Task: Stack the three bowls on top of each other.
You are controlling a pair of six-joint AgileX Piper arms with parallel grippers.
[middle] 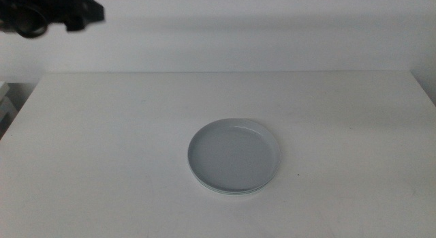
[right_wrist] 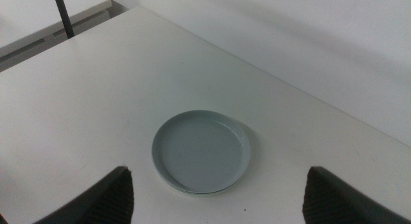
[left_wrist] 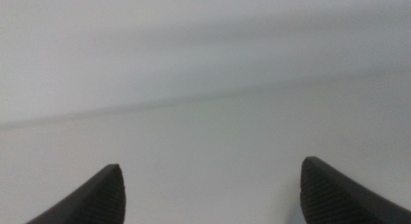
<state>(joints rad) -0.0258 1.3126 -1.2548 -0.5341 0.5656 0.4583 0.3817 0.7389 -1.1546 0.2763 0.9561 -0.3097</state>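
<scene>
The bowls stand in one stack (middle: 234,155) a little right of the table's middle. The top bowl is light grey and upright. Thin pale rims (middle: 231,191) of bowls beneath it show at the stack's near edge; I cannot tell their colours. The stack also shows in the right wrist view (right_wrist: 200,151). My right gripper (right_wrist: 218,185) is open and empty, high above the stack and out of the middle view. My left arm (middle: 51,16) is raised at the far left corner, away from the stack. My left gripper (left_wrist: 212,192) is open and empty, facing bare table and wall.
The white table (middle: 102,142) runs to a white wall at the back. A dark pole (right_wrist: 62,13) and a second white surface (right_wrist: 38,12) stand beyond the table's left end. A white shelf edge (middle: 5,105) shows at the far left.
</scene>
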